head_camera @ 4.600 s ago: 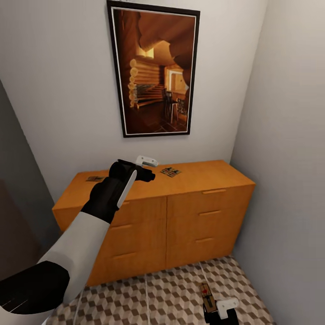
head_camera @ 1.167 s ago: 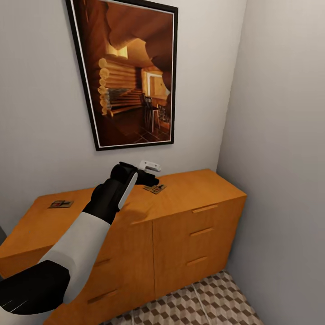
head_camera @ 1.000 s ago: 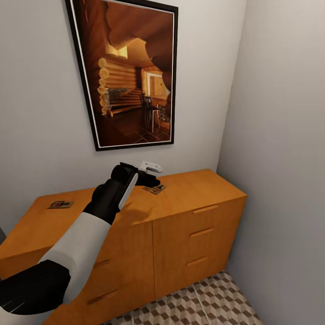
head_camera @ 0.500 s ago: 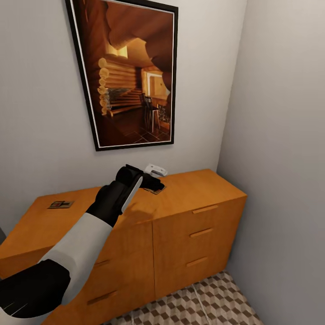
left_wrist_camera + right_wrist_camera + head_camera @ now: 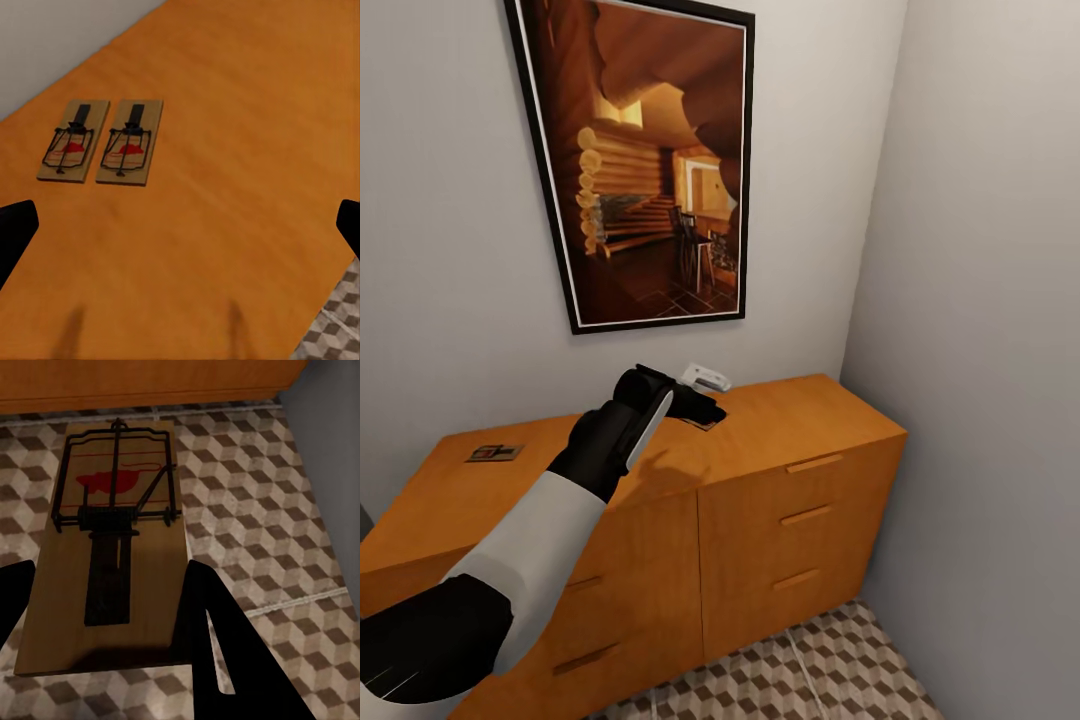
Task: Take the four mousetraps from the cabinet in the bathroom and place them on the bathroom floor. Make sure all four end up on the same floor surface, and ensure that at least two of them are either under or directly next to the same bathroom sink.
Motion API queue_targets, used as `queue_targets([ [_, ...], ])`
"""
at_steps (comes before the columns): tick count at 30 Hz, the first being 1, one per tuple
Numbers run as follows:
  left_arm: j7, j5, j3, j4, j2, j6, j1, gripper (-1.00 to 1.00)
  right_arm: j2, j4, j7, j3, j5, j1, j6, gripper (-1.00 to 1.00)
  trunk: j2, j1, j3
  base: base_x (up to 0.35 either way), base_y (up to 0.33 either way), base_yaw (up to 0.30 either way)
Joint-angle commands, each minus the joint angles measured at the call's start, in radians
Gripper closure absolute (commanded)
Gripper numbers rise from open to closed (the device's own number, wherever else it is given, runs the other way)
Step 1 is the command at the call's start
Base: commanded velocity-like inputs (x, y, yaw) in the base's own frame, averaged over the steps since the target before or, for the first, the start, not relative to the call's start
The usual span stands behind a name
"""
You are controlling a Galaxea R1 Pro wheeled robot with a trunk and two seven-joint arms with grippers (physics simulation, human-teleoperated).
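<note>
Two mousetraps (image 5: 73,141) (image 5: 130,142) lie side by side on the orange-brown cabinet (image 5: 247,150) top, close to the wall. My left gripper (image 5: 180,232) hovers open just short of them, its fingers far apart. In the head view the left gripper (image 5: 708,395) hangs over that pair, of which only an edge (image 5: 700,423) peeks out. A third mousetrap (image 5: 495,453) rests at the left of the cabinet (image 5: 800,420). My right gripper (image 5: 111,577) is shut on a fourth mousetrap (image 5: 112,555), held flat above the cube-patterned floor (image 5: 262,472).
A large framed picture (image 5: 640,170) hangs on the wall above the cabinet. A grey side wall (image 5: 980,350) closes in right of the cabinet. A strip of tiled floor (image 5: 810,670) shows in front of the drawers.
Over the last second my left gripper has slid a little forward and right, now covering the pair of traps in the head view. Since 4.6 s ago the camera has moved closer.
</note>
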Motion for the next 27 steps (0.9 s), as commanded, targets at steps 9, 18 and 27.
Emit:
queue_targets([
  [9, -0.002, 0.000, 0.000, -0.001, 0.000, 0.004, -0.001, -1.00, 0.001, 0.001, -0.003, -0.005, 0.007, 0.000, -0.003, 1.00, -0.001, 0.000, -0.008, 0.000, 0.000, 0.000],
  [18, -0.002, 0.001, 0.000, 0.001, 0.001, 0.004, -0.001, -1.00, 0.002, 0.001, -0.003, -0.005, 0.007, -0.001, -0.003, 1.00, -0.001, 0.000, -0.013, 0.005, 0.000, 0.000],
  [27, -0.002, 0.001, -0.002, 0.003, 0.000, 0.004, -0.001, -1.00, 0.002, 0.001, -0.003, -0.005, 0.007, 0.000, -0.002, 1.00, -0.001, 0.000, -0.013, 0.159, 0.000, 0.000],
])
